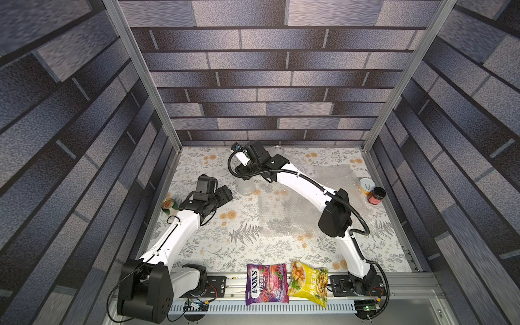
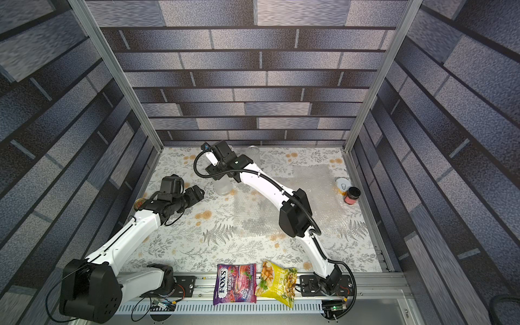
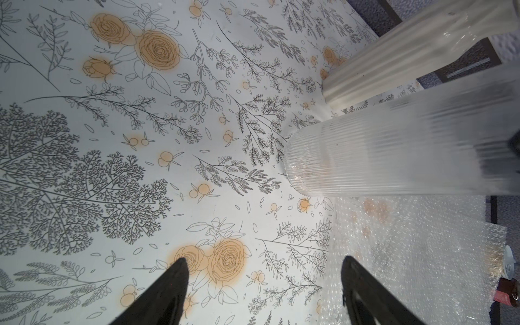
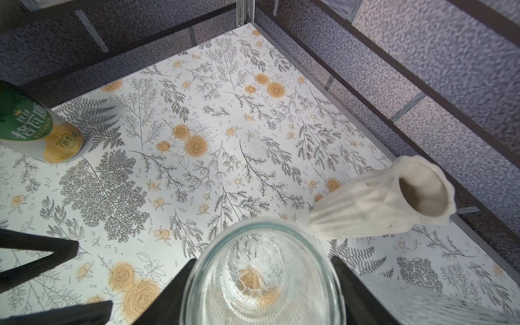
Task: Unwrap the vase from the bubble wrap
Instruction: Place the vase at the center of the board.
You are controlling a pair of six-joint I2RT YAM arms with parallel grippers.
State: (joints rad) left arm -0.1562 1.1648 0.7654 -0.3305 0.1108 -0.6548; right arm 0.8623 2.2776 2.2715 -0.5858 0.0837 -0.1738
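1. In both top views, the vase stands upright and bare. The wrap lies flat just beside it. The right gripper sits over the vase's top. The left gripper is near the vase, on the side away from the wrap.
2. Left wrist view: the left gripper is spread wide and holds nothing. The wrap lies by the vase's foot, and one finger overlaps its edge.
3. Right wrist view: the right gripper clasps the vase near its rim, from both sides.
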